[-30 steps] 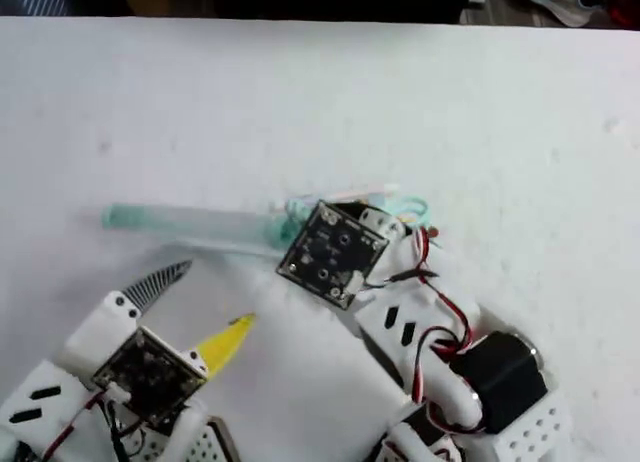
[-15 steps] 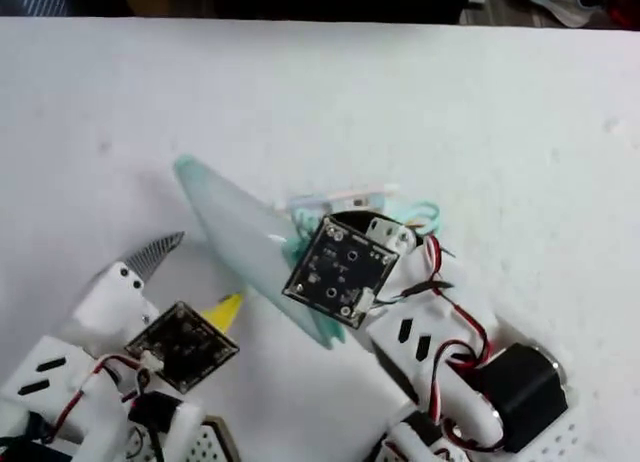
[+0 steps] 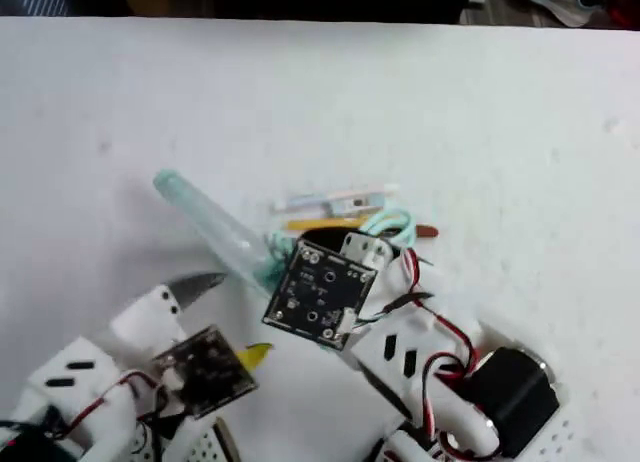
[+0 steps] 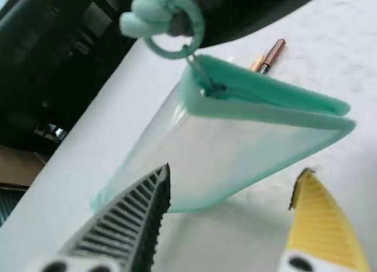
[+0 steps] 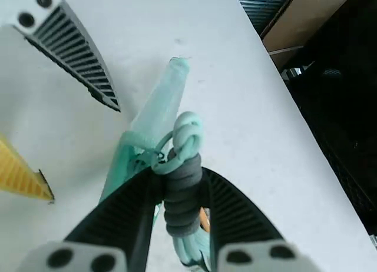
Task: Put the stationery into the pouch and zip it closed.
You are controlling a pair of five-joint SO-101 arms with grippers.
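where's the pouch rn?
High view: pouch is left of centre, beside the pens; right hand pinches its zipper cord, open left hand just short of it.

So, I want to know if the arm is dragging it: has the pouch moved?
Yes. The pouch has swung: its free end went from lying level to pointing toward the table's far edge, nearer the pens.
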